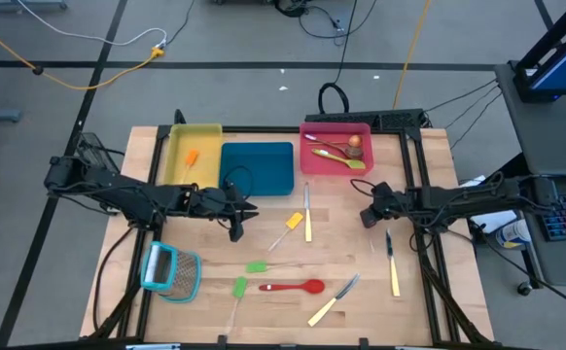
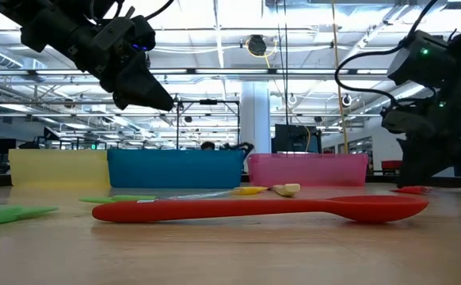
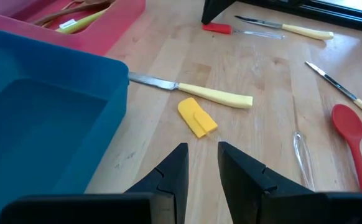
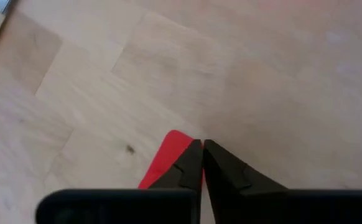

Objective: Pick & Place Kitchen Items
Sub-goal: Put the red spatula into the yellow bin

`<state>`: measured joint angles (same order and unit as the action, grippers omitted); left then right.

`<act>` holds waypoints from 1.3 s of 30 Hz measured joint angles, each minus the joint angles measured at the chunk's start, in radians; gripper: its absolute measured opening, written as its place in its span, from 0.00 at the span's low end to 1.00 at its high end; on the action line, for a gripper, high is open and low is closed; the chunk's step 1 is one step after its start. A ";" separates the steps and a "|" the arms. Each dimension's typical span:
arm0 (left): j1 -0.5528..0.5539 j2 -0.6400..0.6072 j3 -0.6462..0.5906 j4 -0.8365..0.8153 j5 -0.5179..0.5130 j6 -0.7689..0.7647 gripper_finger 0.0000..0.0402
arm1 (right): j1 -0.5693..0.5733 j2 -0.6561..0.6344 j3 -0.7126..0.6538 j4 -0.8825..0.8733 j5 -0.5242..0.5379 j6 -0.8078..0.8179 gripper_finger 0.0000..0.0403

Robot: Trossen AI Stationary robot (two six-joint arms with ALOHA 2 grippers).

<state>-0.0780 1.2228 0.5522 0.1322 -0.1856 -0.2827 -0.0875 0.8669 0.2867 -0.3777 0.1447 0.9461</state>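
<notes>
Right wrist view is where the grip gets settled: the right gripper [image 4: 202,144] is pinched onto a small red spatula [image 4: 166,158] on the table [image 4: 243,74], barely seen from above. Left gripper [image 1: 235,220] is held part-open, empty, beside the blue tray [image 1: 259,167].

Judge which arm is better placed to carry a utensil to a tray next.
Right, probably. The right hand is shut low over the table at a small red utensil, apparently gripping it. The left hand hangs empty beside the blue tray.

Yellow tray [image 1: 178,136], blue tray [image 1: 260,148] and pink tray [image 1: 312,163] side by side; light-blue-framed grater [image 1: 170,271] apart.
</notes>
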 joint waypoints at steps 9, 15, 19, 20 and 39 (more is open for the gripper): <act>0.000 0.000 0.000 0.000 0.000 0.000 0.22 | 0.025 -0.005 -0.001 0.035 -0.041 -0.133 0.00; 0.000 0.000 0.000 0.000 0.000 0.000 0.22 | 0.024 -0.027 -0.001 0.105 -0.055 -0.255 0.00; 0.000 0.000 -0.001 0.015 0.000 0.000 0.22 | 0.024 -0.044 -0.001 0.132 -0.050 -0.302 0.00; 0.000 0.000 -0.001 0.030 0.000 0.002 0.22 | 0.024 -0.046 -0.001 0.134 -0.049 -0.306 0.00; 0.025 0.000 -0.001 0.185 -0.051 0.104 0.22 | 0.024 -0.016 0.000 0.433 -0.043 -0.554 0.00</act>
<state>-0.0531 1.2227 0.5514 0.3171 -0.2366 -0.1789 -0.0635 0.8507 0.2867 0.0552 0.1020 0.3917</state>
